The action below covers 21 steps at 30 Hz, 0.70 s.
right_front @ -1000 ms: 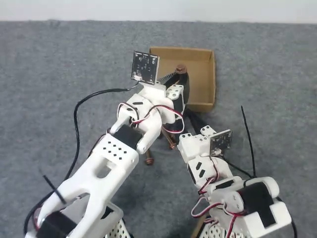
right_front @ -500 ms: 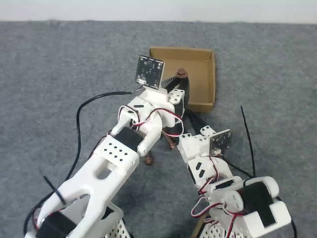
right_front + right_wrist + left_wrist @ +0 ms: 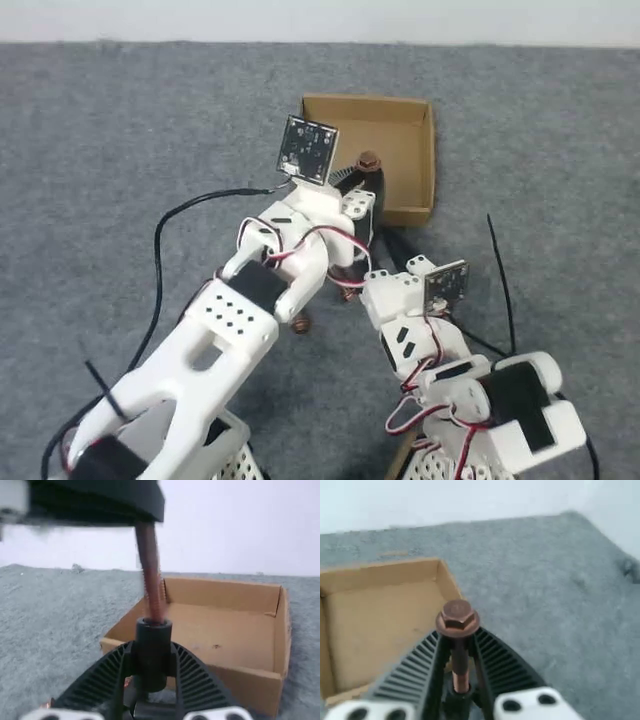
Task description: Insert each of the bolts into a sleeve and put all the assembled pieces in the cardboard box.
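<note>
Grey carpet (image 3: 100, 150), white wall (image 3: 320, 18) behind, cardboard box (image 3: 370, 100) resting on carpet

The counter (image 3: 90, 150) was a speckled, carpet-like grey, and the wall (image 3: 300, 18) behind it a pale white. The cardboard box (image 3: 405, 120) was plain tan brown. The bolt (image 3: 457, 616) was coppery brown with a shiny head, and the sleeve (image 3: 152, 630) was matt black. The fingers (image 3: 412, 672) of the left gripper (image 3: 456, 634) were black with a pattern of fine ridges, as were the fingers (image 3: 200, 680) of the right gripper (image 3: 151, 650). The left arm (image 3: 200, 360) and the right arm (image 3: 410, 345) had white shells with black motor blocks, and the left one bore a grid of small black dots. Red, white and black wires (image 3: 335, 240) looped across it. A loose bolt (image 3: 300, 321) on the counter was the same copper.
</note>
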Tool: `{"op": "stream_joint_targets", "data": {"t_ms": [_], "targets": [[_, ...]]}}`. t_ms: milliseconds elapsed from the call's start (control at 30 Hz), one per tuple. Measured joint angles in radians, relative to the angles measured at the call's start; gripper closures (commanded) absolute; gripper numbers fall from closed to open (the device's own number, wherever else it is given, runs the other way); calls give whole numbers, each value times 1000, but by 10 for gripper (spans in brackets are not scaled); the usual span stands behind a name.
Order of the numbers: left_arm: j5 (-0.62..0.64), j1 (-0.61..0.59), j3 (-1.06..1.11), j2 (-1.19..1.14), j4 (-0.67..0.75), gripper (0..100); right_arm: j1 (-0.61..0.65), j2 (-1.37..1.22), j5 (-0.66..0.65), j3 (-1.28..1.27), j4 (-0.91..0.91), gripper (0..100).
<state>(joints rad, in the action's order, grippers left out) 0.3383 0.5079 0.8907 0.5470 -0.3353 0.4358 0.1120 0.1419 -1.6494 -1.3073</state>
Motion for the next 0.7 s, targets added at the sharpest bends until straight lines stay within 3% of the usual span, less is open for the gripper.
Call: {"op": "stream_joint_targets", "data": {"t_ms": [333, 500, 700], "targets": [[0, 2, 17, -3, -3, 991, -2, -2, -5, 0, 0, 992], [6, 5, 18, -40, -8, 991, -2, -2, -95, 0, 0, 992], [8, 8, 18, -114, -8, 991, -6, -2, -110, 0, 0, 992]]}}
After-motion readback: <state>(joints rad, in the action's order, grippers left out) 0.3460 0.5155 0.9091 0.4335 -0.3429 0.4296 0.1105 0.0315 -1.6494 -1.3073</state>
